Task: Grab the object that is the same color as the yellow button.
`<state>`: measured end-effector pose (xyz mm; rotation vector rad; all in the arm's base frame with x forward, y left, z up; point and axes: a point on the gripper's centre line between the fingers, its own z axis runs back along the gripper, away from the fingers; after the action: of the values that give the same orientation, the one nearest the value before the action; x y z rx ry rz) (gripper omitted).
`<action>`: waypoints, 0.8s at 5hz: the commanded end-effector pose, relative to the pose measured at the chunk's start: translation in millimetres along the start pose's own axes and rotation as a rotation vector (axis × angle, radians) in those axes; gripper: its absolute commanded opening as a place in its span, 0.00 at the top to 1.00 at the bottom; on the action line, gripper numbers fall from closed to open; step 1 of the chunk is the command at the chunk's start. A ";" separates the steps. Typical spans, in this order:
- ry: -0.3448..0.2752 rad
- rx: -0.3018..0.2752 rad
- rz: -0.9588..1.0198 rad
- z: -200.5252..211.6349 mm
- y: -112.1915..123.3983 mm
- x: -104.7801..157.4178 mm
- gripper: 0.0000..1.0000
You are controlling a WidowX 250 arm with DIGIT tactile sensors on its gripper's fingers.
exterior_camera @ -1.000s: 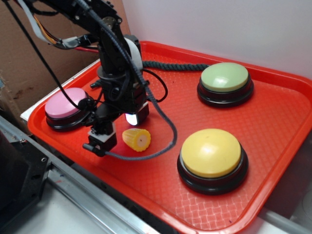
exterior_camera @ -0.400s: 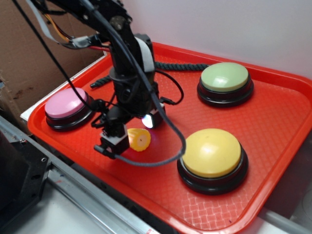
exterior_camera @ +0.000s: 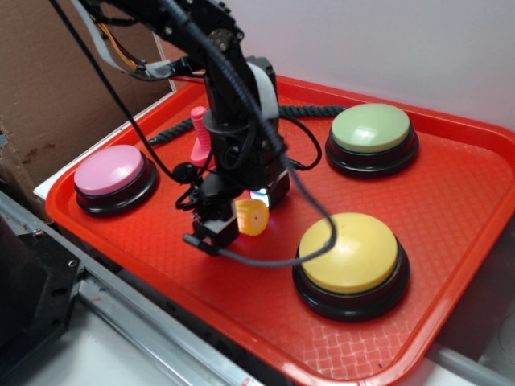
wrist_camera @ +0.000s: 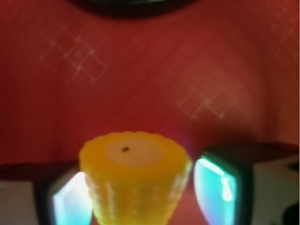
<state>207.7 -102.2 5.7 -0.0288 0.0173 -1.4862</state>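
The small yellow corn stub sits between my gripper's two fingers, its flat pale end facing the yellow button, which lies just to the right on its black base. In the wrist view the ribbed corn fills the gap between the two lit pads, with my gripper starting to close on it. It appears to rest on the red tray. The arm hides part of the tray behind it.
A pink dome button is at the left and a pale green one at the back right. A pink screw-shaped toy stands behind the arm. A dark rope lies along the tray's back. A black button base shows ahead in the wrist view.
My gripper moved right from beside the pink button, came over the corn stub, and began to close on it. The pink screw toy came into view.
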 end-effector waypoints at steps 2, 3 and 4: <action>0.187 0.048 0.351 55.8 -13.3 -58.8 1.00; 0.162 0.057 0.603 104.5 -26.4 -106.7 1.00; 0.091 0.042 0.852 151.3 -35.0 -140.9 1.00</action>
<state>179.5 45.8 153.4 0.0527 0.0991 -0.6238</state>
